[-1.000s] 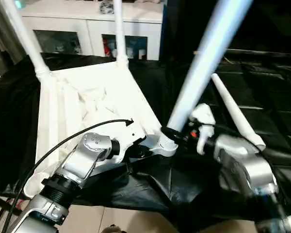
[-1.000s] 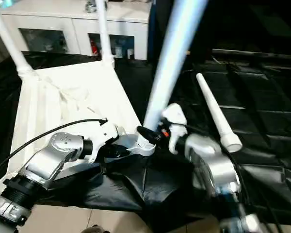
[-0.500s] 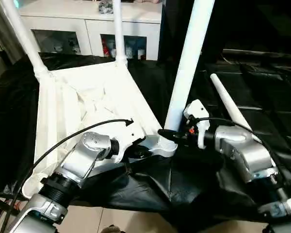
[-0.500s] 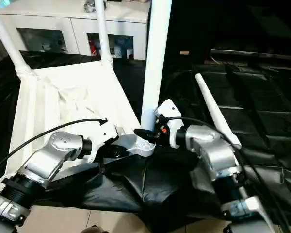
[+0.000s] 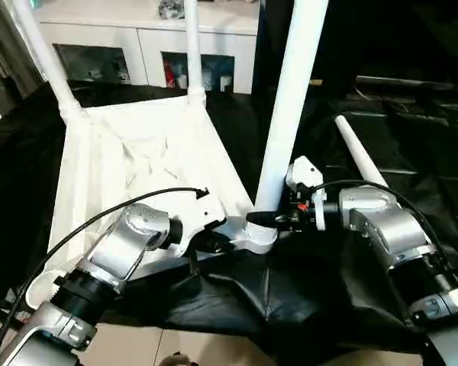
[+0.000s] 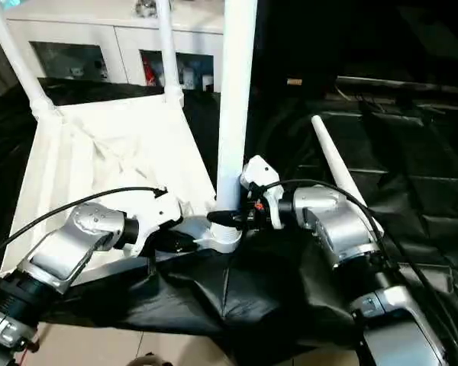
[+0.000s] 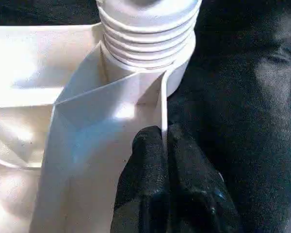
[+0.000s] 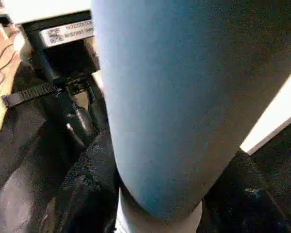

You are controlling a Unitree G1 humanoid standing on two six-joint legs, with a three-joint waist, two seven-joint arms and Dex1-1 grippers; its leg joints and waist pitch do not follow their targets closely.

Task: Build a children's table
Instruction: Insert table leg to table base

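Note:
The white tabletop (image 5: 137, 160) lies underside up on the black cloth, with two legs (image 5: 46, 65) (image 5: 191, 46) standing in its far corners. A third leg (image 5: 290, 99) stands upright in the near right corner socket (image 5: 258, 236). My right gripper (image 5: 271, 219) is shut on that leg just above its threaded foot, and its black fingers (image 8: 87, 194) flank the tube (image 8: 184, 97). My left gripper (image 7: 164, 138) is shut on a thin rib of the tabletop right beside that socket. A fourth leg (image 5: 359, 156) lies loose on the cloth to the right.
The black-draped work table (image 5: 412, 137) stretches to the right and behind. A white cabinet (image 5: 137, 38) stands at the back. The table's front edge runs just below my forearms, with tiled floor (image 5: 198, 351) beyond it.
The leg in my right gripper has swung from leaning right to upright over the corner socket, and my right forearm has swung outward. My left gripper has kept its hold.

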